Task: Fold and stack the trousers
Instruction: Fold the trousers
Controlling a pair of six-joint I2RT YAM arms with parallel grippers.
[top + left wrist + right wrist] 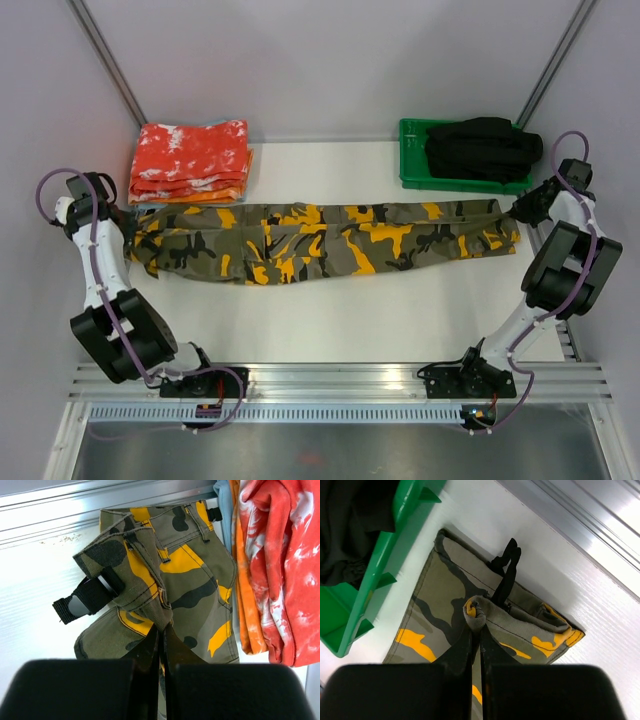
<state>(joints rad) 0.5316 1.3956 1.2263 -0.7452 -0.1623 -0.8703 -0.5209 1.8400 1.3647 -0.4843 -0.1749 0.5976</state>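
Across the table (350,320), just before the green tray (410,150): camouflage trousers (320,243), laid flat at full length. Left claw (161,630) pinched shut on the end farthest from the tray; right claw (476,632) pinched shut on the end beside it. Advised: lift both ends level and match the edges. Open table lies on the side away from the tray; red-orange folded cloths (190,160) sit just beside the farthest end.

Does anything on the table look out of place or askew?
Nothing stands out. The trousers lie stretched out, one end pinched in the left claw, the other in the right claw. The black garment sits in the green tray; the red-orange cloths are stacked.
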